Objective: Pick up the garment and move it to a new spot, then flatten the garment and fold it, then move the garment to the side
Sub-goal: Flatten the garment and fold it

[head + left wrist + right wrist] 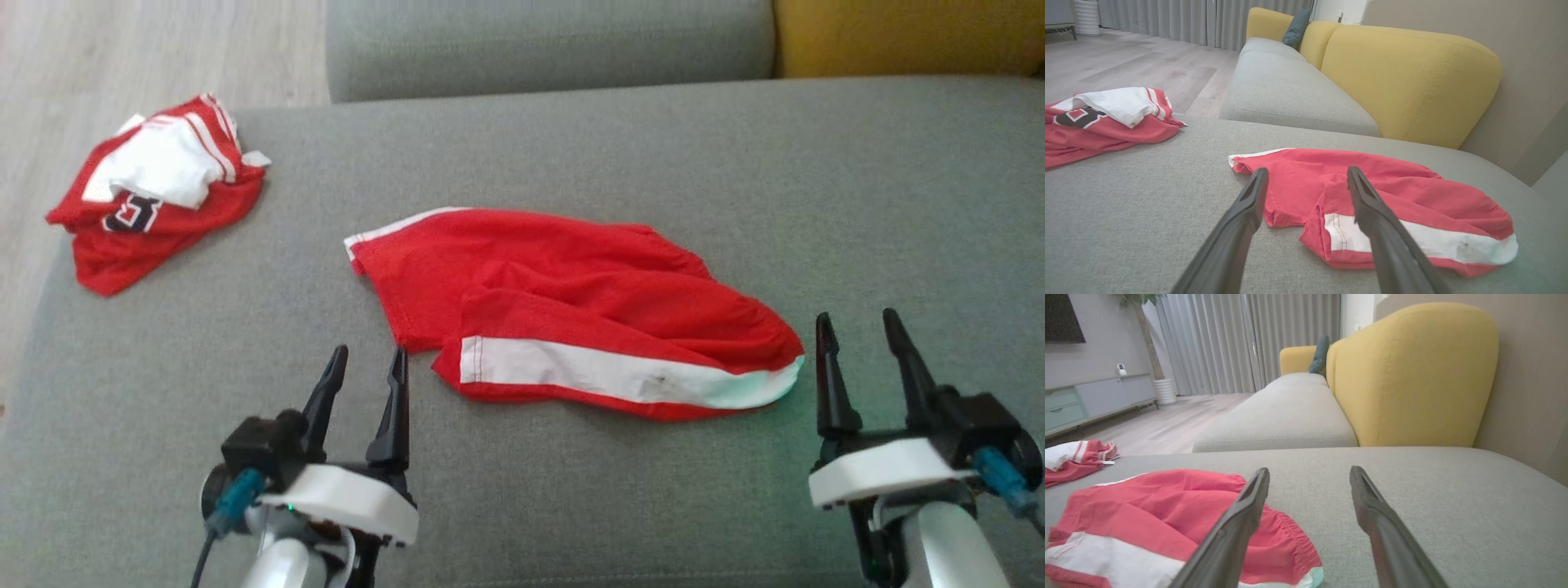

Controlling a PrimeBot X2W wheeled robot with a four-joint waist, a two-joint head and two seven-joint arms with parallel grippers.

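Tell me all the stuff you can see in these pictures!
shorts: 1, red with white stripe, middle of the sofa seat
jersey: 1, red and white, bunched at the seat's left edge
sofa seat: 2 cushions, grey, nearer one under both garments
backrest: 1, yellow, behind the seat
pillow: 1, dark teal, sofa's far end
curtains: 1 set, grey, far wall
floor: 1, pale wood, beside the sofa
left gripper: 1, dark, open, near shorts' left end
right gripper: 1, dark, open, by shorts' right end

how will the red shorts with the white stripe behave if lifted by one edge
The red fabric shorts with a white stripe lie wrinkled and folded over on the grey sofa cushion, so they'd probably droop and unfold. They look thin, likely light. Pushed, they'd probably bunch, not slide.
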